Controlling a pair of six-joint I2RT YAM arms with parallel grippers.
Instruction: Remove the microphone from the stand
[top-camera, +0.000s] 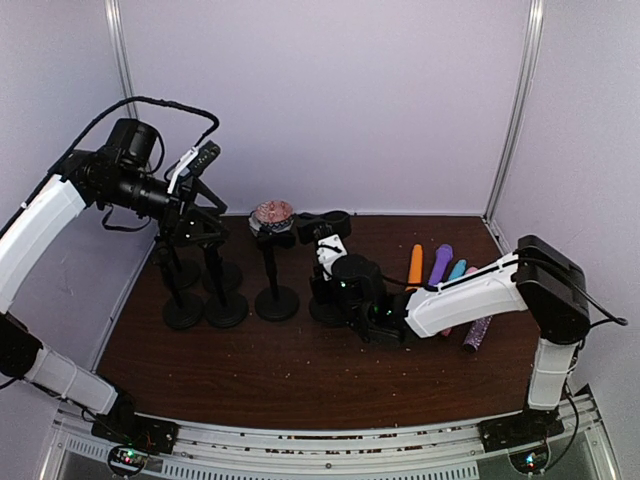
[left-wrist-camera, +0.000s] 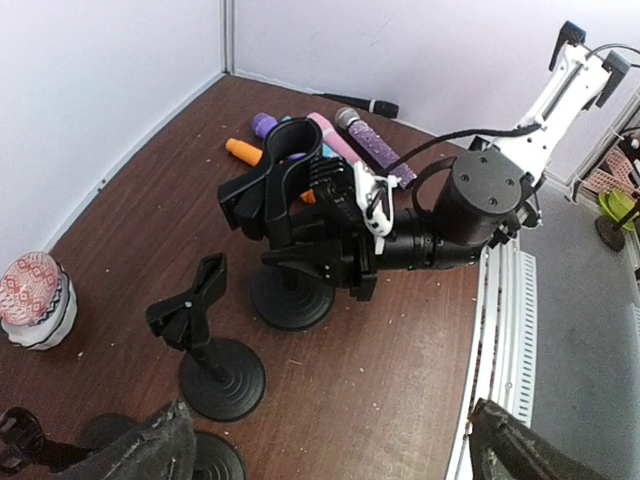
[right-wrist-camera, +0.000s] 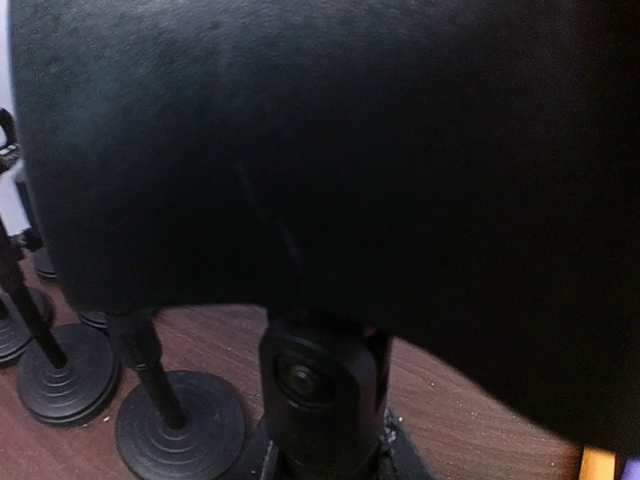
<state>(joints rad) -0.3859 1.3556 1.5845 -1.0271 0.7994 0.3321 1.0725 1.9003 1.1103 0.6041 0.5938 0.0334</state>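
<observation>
Top external | left gripper (left-wrist-camera: 325, 452) wide; right gripper (left-wrist-camera: 305, 250): cannot tell | pulling the clip sideways could tip its black stand (top-camera: 277, 302)

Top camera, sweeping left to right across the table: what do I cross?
Black stands → empty stand with a round red-patterned object behind it → empty clip stand → orange microphone → purple microphone → blue microphone → glittery purple microphone.

A black surface (right-wrist-camera: 350, 150) fills the view above a stand joint (right-wrist-camera: 320, 385) and round bases (right-wrist-camera: 185, 435).
</observation>
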